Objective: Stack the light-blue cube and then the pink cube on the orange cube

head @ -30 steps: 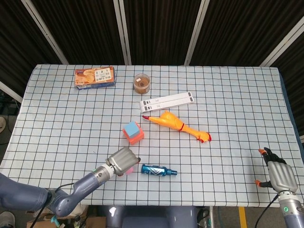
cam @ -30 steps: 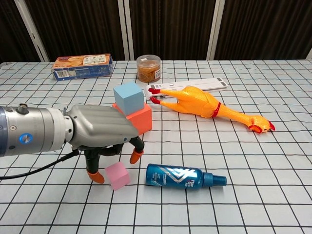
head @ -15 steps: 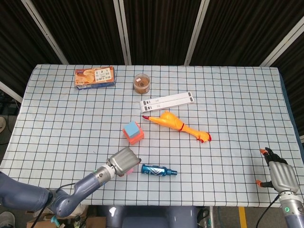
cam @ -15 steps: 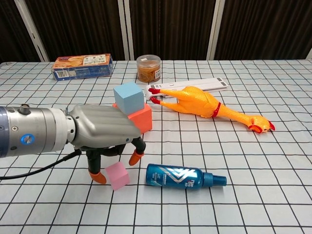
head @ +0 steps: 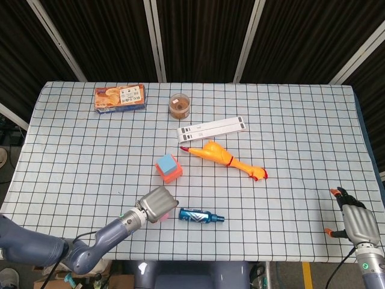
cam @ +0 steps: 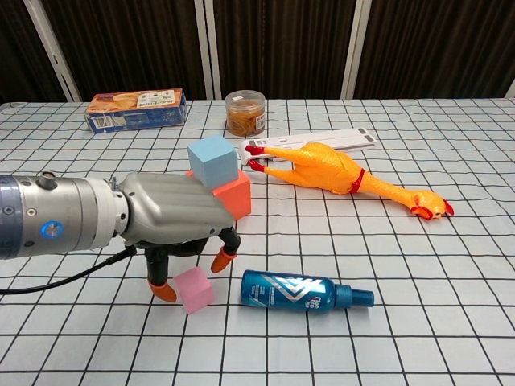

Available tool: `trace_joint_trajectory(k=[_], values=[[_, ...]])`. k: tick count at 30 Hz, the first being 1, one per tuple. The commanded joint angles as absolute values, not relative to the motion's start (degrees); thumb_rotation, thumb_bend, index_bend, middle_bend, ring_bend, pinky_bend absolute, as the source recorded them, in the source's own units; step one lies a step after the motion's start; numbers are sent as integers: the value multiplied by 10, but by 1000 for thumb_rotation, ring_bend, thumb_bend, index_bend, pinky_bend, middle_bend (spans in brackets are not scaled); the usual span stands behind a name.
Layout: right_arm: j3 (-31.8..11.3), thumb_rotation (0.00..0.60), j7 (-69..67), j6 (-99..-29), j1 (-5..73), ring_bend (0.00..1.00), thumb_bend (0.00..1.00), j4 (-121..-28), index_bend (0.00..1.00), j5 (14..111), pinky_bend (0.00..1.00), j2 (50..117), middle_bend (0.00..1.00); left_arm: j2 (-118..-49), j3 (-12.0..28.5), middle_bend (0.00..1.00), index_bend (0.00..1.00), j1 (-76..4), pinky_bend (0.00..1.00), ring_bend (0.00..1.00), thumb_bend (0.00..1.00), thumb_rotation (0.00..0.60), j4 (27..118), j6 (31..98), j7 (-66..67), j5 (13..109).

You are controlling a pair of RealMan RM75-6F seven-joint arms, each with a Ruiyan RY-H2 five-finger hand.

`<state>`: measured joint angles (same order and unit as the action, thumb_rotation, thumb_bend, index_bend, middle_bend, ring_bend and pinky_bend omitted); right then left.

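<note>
Chest view shows the light-blue cube (cam: 213, 159) already seated on the orange cube (cam: 230, 194) at centre left, while the pink cube (cam: 195, 289) lies on the checked surface (cam: 418, 265) at lower left. The left robot hand (cam: 173, 219) hovers over it, fingers spread around it, not yet gripping. The right robot hand (head: 356, 221) rests open at lower right of the head view.

Grey metal left hand (cam: 173, 219), orange fingertips (cam: 165, 293)
</note>
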<state>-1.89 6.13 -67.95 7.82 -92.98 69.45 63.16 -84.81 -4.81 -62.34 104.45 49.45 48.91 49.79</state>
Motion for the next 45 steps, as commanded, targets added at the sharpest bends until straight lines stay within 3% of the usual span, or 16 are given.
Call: trace_joint_trajectory(k=[1,42,45], values=[[-19,600,60,-679,78,160,97,-930,131,695,222,631,79,-846,-49,925,447,-627,988,824,69,600,1044,492,492,496],[-19,600,43,-668,80,160,96,-929,131,696,222,629,79,-859,-65,927,505,-653,988,824,154,600,1031,496,510,472],[-19,600,42,-666,81,160,97,-929,130,697,222,629,79,-862,-67,929,510,-654,988,825,203,600,1029,497,512,470]])
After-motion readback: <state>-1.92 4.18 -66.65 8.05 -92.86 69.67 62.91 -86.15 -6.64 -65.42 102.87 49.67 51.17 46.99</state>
